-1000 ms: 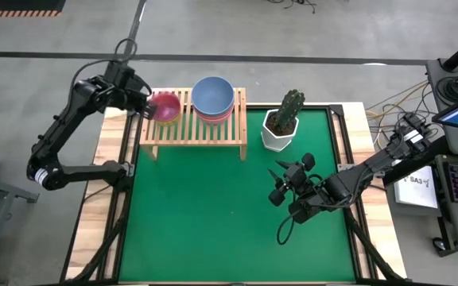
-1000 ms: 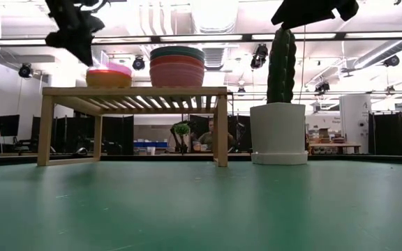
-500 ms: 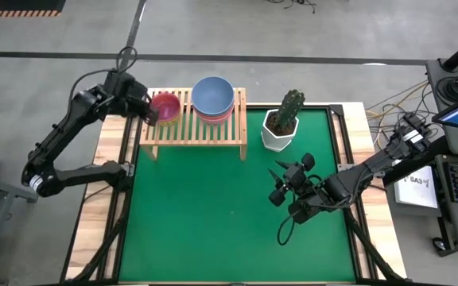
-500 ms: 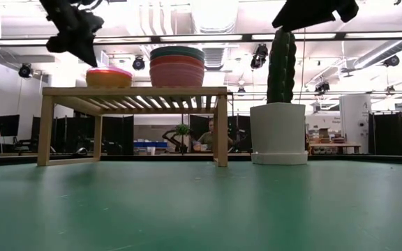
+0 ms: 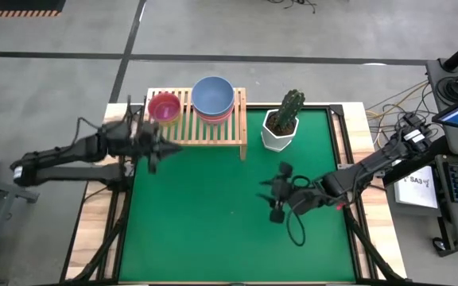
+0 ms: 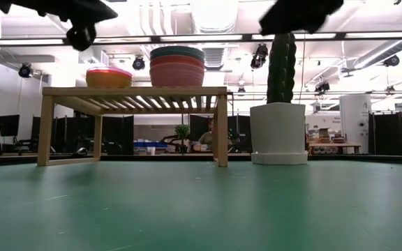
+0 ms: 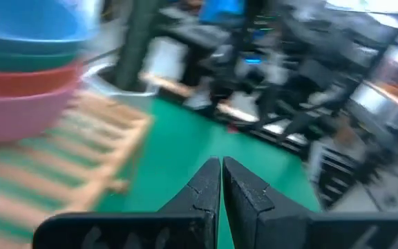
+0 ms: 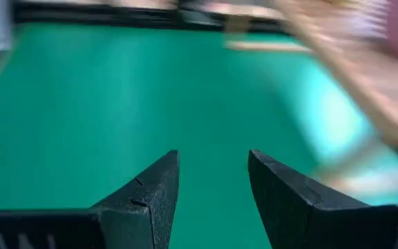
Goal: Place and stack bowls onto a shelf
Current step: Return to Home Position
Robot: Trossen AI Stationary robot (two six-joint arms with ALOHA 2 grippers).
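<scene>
Green mat (image 5: pixel 213 226) is covering the table, with the shelf (image 5: pixel 193 133) sitting along its far edge. On the shelf's right half the big bowl stack (image 5: pixel 212 97) is resting, blue on top; the small bowl stack (image 5: pixel 164 106) is sitting at its left end. Just in front of the shelf the left gripper (image 5: pixel 168 148) is hovering, fingers pressed together, holding nothing. Over the mat near the cactus pot (image 5: pixel 279 135) the right gripper (image 5: pixel 272 195) is hanging, fingers parted, empty.

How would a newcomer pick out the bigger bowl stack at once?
Find the wooden shelf at the back of the green mat. Of its two bowl stacks, it is the one nearer the cactus pot: wider, taller, topped by a blue bowl.
</scene>
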